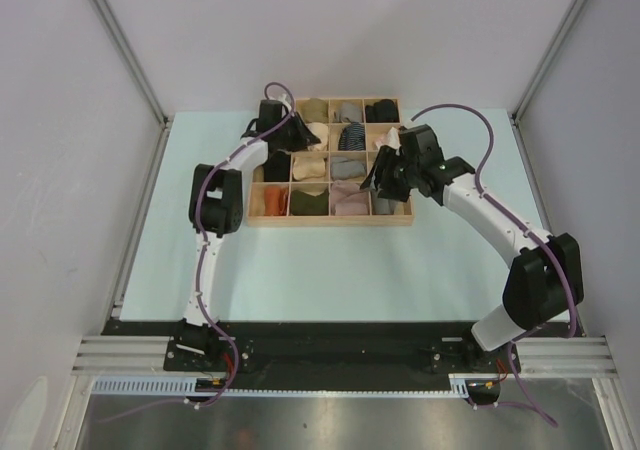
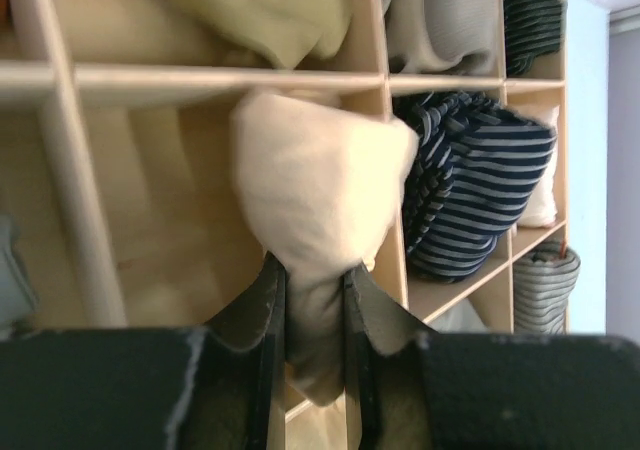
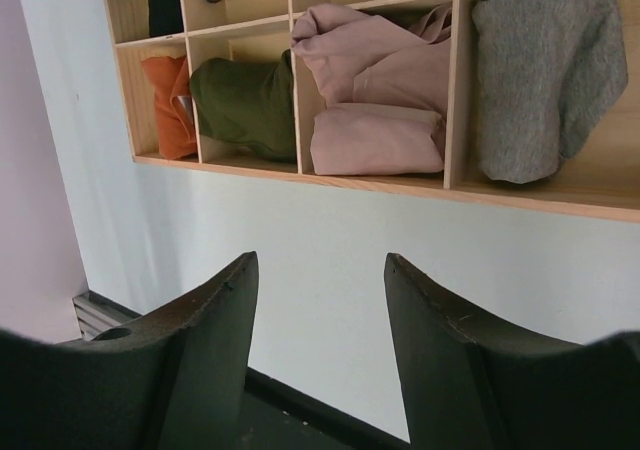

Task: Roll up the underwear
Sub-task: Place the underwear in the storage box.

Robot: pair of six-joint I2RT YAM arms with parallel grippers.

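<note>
Cream underwear (image 2: 315,185) pinched in left jaws, its length running straight out beyond them over a wooden tray (image 2: 200,78) compartment; right jaws apart, empty, farther off.

The surface (image 1: 330,270) in front of the wooden tray (image 1: 330,221) lies open, so a gripper can pass there without touching anything. Inside the tray, thin dividers (image 2: 386,170) make narrow cells, and most are filled with cloth, like the striped bundle (image 2: 480,190). The cell around the cream underwear (image 2: 310,190) has bare wood floor at one side.
</note>
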